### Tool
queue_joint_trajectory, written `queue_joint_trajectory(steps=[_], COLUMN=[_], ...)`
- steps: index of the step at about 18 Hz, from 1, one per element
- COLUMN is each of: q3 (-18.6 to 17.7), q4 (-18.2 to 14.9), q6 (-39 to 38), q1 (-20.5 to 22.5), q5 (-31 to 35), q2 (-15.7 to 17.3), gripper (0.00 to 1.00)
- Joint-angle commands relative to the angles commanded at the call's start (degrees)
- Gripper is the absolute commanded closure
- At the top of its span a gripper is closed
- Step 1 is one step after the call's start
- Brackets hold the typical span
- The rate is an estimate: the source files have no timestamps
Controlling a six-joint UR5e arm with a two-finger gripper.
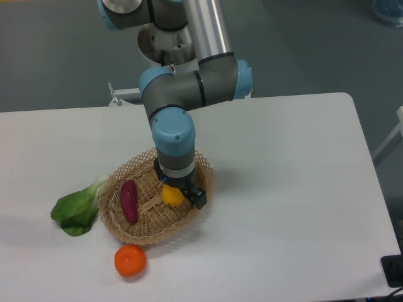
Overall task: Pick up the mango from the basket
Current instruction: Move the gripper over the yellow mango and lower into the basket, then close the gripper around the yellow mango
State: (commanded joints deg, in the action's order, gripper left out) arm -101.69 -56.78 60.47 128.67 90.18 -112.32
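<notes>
We count one mango (pixel 172 195), a yellow-orange fruit, inside the single basket (pixel 129 231), toward its right side. Only part of the mango shows; its upper part is covered by the gripper (pixel 179 195), which reaches straight down into the basket from the arm (pixel 189 85) above. The mango sits right at the jaws, its visible face bulging out to their left, with a dark finger (pixel 198 199) against its right side. The other finger is partly hidden behind the fruit and the wrist, but the jaws stand wide open, not clenched on the mango.

Beside the mango, to its left in the same basket, lies one purple oblong vegetable (pixel 129 201), apart from the fruit and untouched by the gripper.

Outside the basket we count two more items on the white surface (pixel 296 163): one leafy green (pixel 77 210) lying against the basket's left rim, and one round orange (pixel 130 260) just in front of the rim, near the surface's front edge.
</notes>
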Motion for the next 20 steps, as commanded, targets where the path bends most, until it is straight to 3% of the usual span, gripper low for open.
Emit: queue_joint_trajectory(steps=[13,14,16,20], q3=[0.00,0.00,0.00,0.61], q4=[0.35,0.35,0.26,-0.79], q6=[-4.30,-4.39,-4.48,-4.31], q1=[-2.02,-2.02,-2.11,-2.11], q5=[0.88,0.88,0.97,0.88], q2=[-3.08,-3.08,-3.08,-2.55], gripper=[0.01,0.06,0.29,0.37])
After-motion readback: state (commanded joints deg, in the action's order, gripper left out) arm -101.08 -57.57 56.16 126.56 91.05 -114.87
